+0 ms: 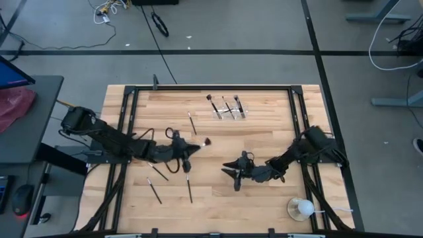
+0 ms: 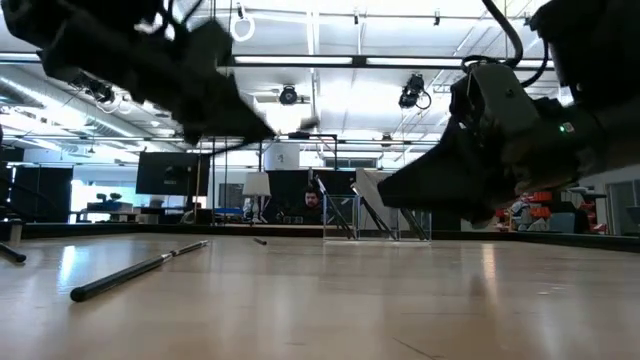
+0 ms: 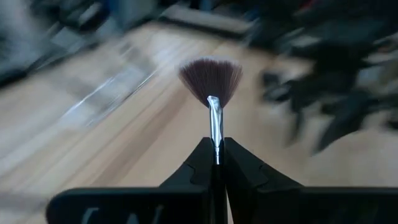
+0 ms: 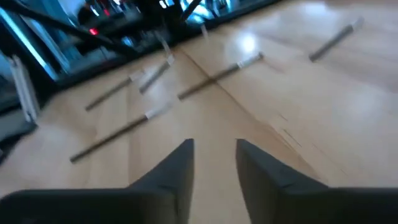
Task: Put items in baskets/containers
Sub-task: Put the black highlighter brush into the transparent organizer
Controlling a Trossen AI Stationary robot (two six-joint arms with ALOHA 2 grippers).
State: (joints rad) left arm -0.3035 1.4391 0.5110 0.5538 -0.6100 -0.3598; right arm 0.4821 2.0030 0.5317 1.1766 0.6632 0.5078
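Note:
My left gripper [image 1: 190,149] [image 3: 215,163] hangs above the middle of the table, shut on a fan brush [image 1: 203,141] with dark bristles [image 3: 211,78]. My right gripper [image 1: 232,175] [image 4: 214,155] is open over bare wood to the right of it and touches nothing. The clear organizer [image 1: 230,112] sits near the far edge with three brushes [image 1: 228,106] in it. Several more brushes lie flat on the wood: one [image 1: 192,123] near the organizer and others [image 1: 190,189] [image 1: 154,190] toward the near left. The low view shows three lying brushes [image 2: 140,270]. My left gripper pinches the fan brush between its two fingers [image 3: 199,168] at the silver ferrule [image 3: 215,127] just below the bristles. The bristle end sticks out past the fingertips toward the table's right. The handle is hidden behind the fingers. The brush is lifted clear of the table.
A white ball on a clear round base [image 1: 301,209] stands at the near right corner. A black frame [image 1: 211,88] runs around the table top. Loose brushes [image 4: 217,76] lie ahead of the right gripper. Bare wood lies between the right gripper and the near edge.

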